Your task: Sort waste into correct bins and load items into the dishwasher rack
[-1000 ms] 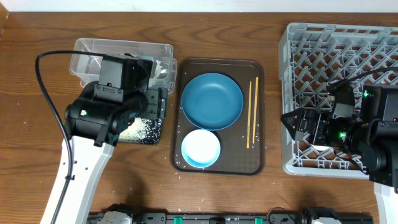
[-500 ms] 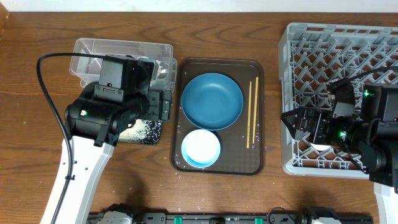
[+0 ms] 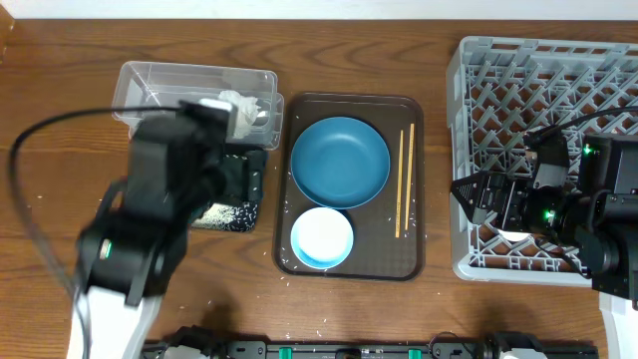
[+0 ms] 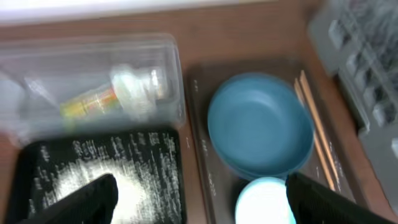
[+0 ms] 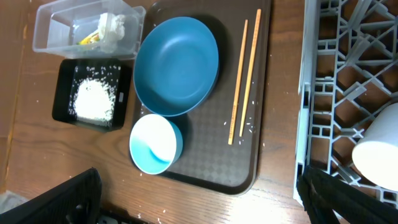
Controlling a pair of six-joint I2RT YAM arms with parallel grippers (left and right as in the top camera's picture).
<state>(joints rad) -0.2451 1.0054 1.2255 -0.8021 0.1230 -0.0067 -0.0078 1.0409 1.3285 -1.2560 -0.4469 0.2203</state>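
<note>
Along the right edge of the bench (image 3: 50, 80), the dishwasher rack (image 3: 518, 70) is set, a whitish cup (image 5: 379, 152) in it. At mid-bench, the brown tray (image 3: 379, 254) is loaded with the dark blue dish (image 3: 340, 162), light blue bowl (image 3: 322, 237) and chopsticks (image 3: 404, 179). Near the far-left corner, the clear tub (image 3: 150, 70) is filled with wrapper (image 4: 87, 104) and tissue (image 3: 237, 103), the black tray (image 5: 62, 81) with rice (image 5: 93, 99). The left gripper (image 4: 199, 199) and right gripper (image 5: 199, 186) are spread wide, empty. The dish could be dropped if pinched shallowly.
</note>
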